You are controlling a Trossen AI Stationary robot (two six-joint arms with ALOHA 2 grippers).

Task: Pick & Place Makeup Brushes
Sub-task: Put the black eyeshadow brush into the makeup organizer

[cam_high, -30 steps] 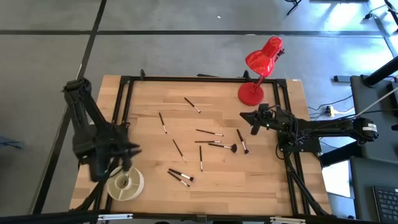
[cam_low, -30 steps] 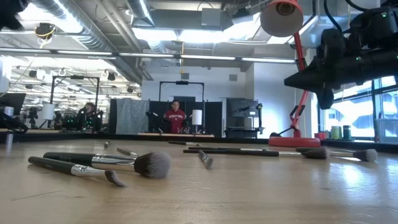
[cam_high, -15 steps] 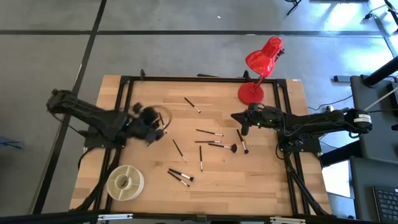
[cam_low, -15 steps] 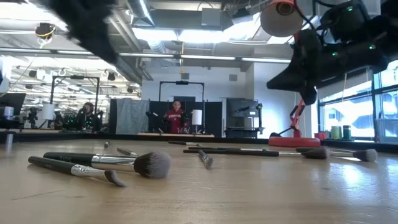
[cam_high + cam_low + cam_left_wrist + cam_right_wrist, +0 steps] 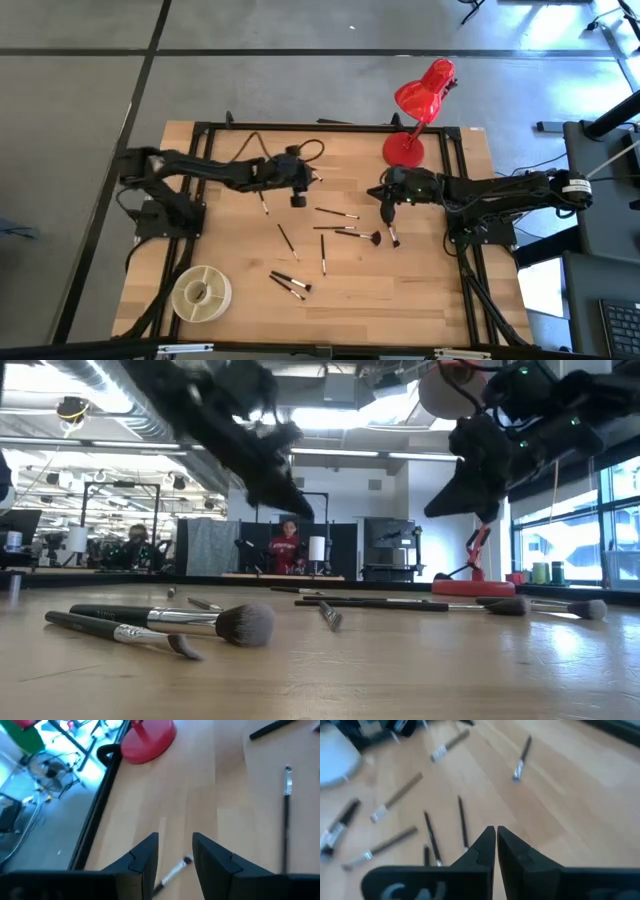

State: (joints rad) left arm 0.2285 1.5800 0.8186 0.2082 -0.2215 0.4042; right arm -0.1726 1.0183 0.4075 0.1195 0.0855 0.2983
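Observation:
Several thin dark makeup brushes with silvery ferrules lie flat and scattered on the wooden table [image 5: 440, 290], among them a fan-shaped one [image 5: 362, 236] and a pair near the front [image 5: 290, 285]. My left gripper [image 5: 297, 199] hangs open above the table's middle. One far brush [image 5: 172, 872] shows on the wood below the gap between its fingers [image 5: 175, 837]. My right gripper [image 5: 385, 200] is shut [image 5: 496, 829] and hovers above a brush [image 5: 389, 228] right of the middle. The low view shows both the left gripper [image 5: 298, 508] and the right gripper [image 5: 442, 508] raised clear of the table.
A white round compartment holder [image 5: 201, 293] stands at the near left corner. A red desk lamp [image 5: 415, 110] stands with its base [image 5: 147, 740] at the far right. A black frame [image 5: 320, 127] runs along the table's edges. Bare wood lies along the near edge.
My left arm has swung from above the white holder at the near left across to the table's middle, toward the far edge and the right. My right gripper has moved toward the table's left and a little lower. No brush has moved.

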